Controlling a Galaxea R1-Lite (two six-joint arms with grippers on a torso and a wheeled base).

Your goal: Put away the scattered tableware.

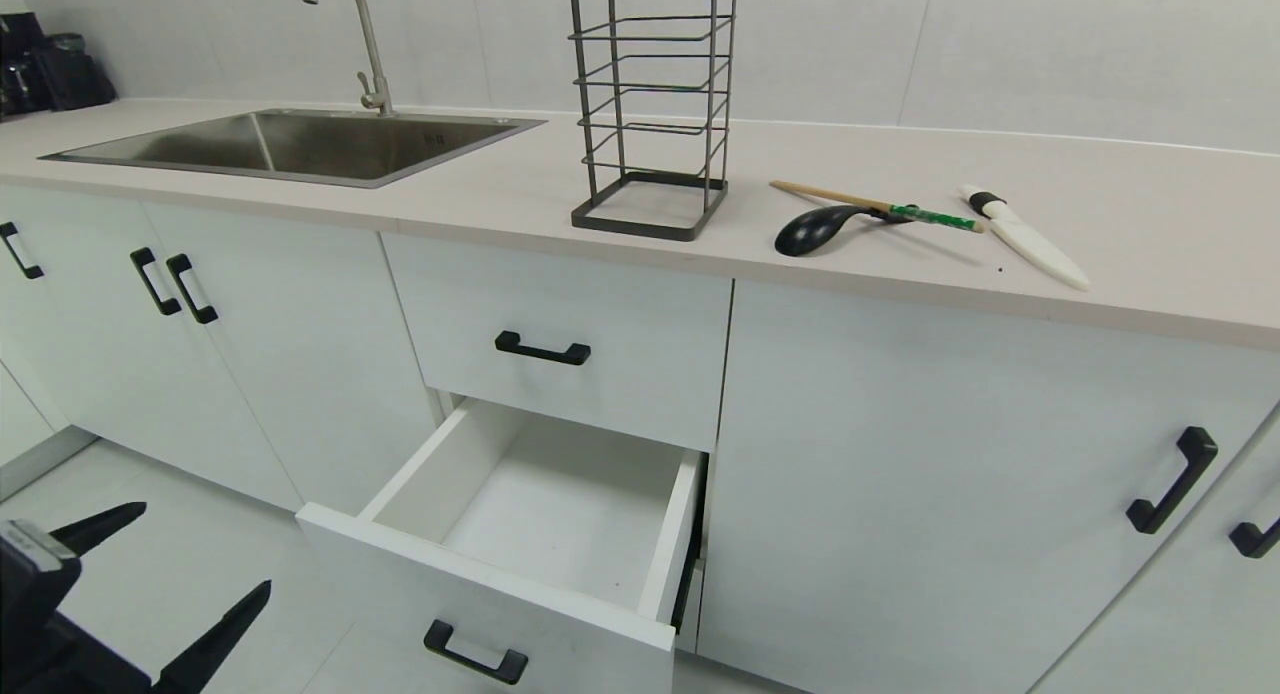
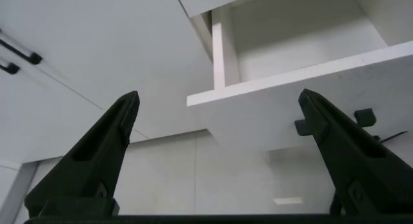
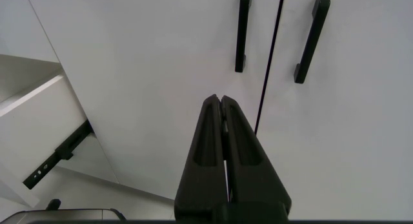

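Head view: a black spoon (image 1: pixel 815 229), chopsticks (image 1: pixel 875 206) and a white knife (image 1: pixel 1030 239) lie toward the bench's (image 1: pixel 500 189) right front edge. Below them a pulled-out drawer (image 1: pixel 480 574) looks ready to take them. Your left pincer (image 1: pixel 205 546) hangs low beside it, jaws apart.

Left wrist view: the drawer front sits just ahead, with open room around it.

Right wrist view: your right pincer (image 3: pixel 221 98) is pressed together, empty, facing cabinet doors (image 3: pixel 161 56).

Your head camera looks forward and down from above the counter (image 1: pixel 900 164), standing far enough back to take in the cabinet fronts and the open drawer (image 1: pixel 450 594) below. Your left wrist camera sits low and close, looking along the spread left gripper (image 2: pixel 217 95) at that drawer's front corner. Your right wrist camera faces the cabinet doors (image 3: pixel 161 56) at close range, along the closed right gripper (image 3: pixel 221 101). All three views share the drawer.
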